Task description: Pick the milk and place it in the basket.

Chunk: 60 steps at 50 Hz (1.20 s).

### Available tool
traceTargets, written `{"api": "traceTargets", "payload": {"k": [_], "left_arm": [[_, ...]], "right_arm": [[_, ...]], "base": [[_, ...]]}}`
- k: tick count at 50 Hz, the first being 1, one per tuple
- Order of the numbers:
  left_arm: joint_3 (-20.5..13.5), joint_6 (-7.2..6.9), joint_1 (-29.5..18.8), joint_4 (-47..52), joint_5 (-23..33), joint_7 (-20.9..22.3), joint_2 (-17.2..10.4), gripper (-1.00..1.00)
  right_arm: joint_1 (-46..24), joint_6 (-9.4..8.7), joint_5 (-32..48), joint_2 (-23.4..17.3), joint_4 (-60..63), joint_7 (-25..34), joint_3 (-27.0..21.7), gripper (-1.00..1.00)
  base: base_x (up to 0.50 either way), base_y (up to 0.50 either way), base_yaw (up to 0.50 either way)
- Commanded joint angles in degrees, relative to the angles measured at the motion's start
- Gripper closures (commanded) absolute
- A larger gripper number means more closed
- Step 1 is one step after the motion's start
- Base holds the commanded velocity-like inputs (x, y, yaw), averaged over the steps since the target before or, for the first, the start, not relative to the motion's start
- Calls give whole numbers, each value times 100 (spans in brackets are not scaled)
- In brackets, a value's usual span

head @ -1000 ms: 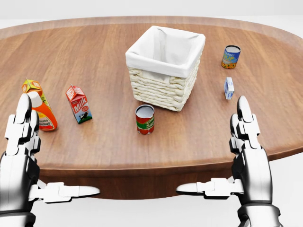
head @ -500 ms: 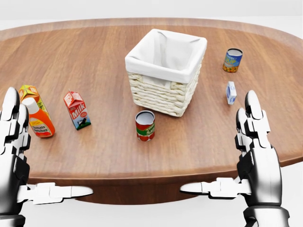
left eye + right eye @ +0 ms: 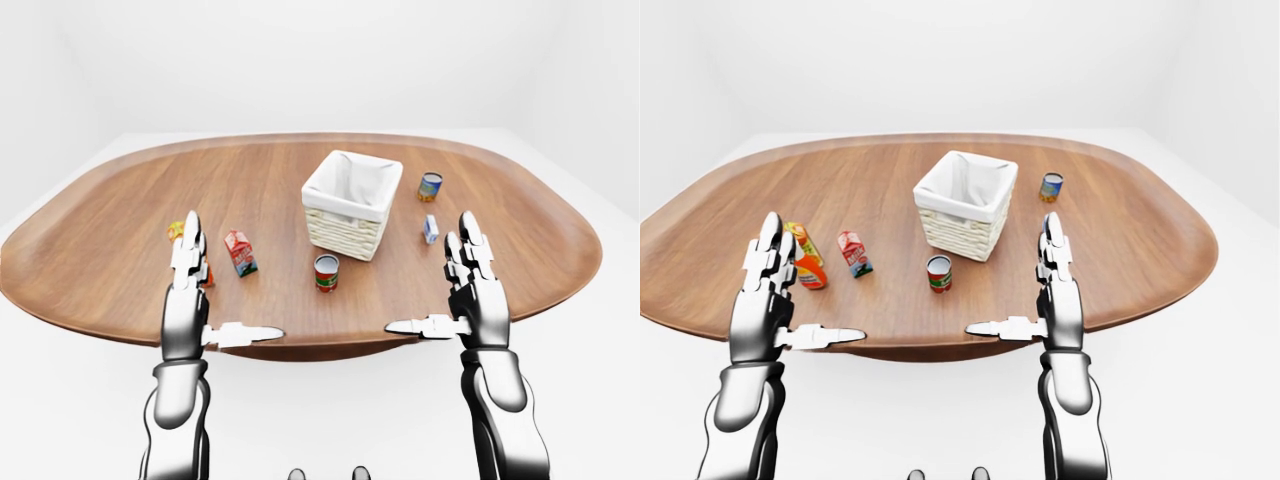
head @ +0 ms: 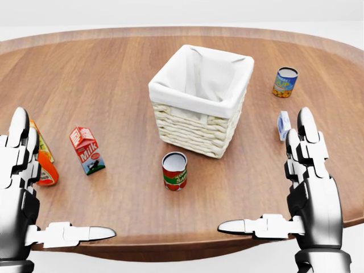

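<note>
Left hand (image 4: 23, 193) is raised at the near edge of the oval wooden table (image 4: 114, 74), near its left end; fingers straight and pointing up, thumb stuck out sideways toward the table's middle, spread fully, holding nothing. Just past its fingers, an orange bottle (image 4: 44, 165) is partly hidden behind the hand in the head view; the right-eye view shows it standing upright. The milk (image 4: 86, 149), a red-and-white carton marked "Milk", stands upright just right of the bottle, apart from it, left of centre and closer to the near edge than the far one. A red-labelled can (image 4: 174, 170) stands upright, top closed, near the middle of the near edge. The wicker basket (image 4: 196, 128) with white cloth lining sits at the table's centre, just beyond the can, well apart from the milk. Toward the right end: a blue-and-yellow can (image 4: 285, 82) farther in, and a small blue-and-white carton (image 4: 283, 124) nearer. Right hand (image 4: 310, 196) is raised at the near edge, fingers extended, thumb pointing inward, fully spread, empty.
</note>
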State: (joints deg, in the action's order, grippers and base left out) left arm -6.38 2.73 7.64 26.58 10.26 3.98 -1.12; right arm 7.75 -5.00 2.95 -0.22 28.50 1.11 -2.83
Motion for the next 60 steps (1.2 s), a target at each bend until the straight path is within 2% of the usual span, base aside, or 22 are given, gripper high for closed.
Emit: {"api": "traceTargets", "payload": {"k": [1,13,25,42,47,60], "left_arm": [[33,62,14,-64,19,-9,1,-100],[44,39,17,-42,21,2,2,-100],[108,143,30,-169,80,-25,5,-100],[129,100,30,-140,88,-29,8,-100],[126,178,21,-227,83,-42,-1,-100],[118,190,33,-220,76,-30,0,-100]], "right_arm": [[4,0,-18,2,1,10,-18,-100],[-12,0,7,1,-37,1,-5,-100],[-11,0,7,-7,-56,5,-30,-100],[-6,0,24,-9,-89,24,-30,-100],[6,0,9,-7,-89,46,-22,-100],[11,0,-4,-5,-99,51,-16,-100]], "base": [[22,0,0],[22,0,0],[22,0,0],[22,0,0],[22,0,0],[22,0,0]]}}
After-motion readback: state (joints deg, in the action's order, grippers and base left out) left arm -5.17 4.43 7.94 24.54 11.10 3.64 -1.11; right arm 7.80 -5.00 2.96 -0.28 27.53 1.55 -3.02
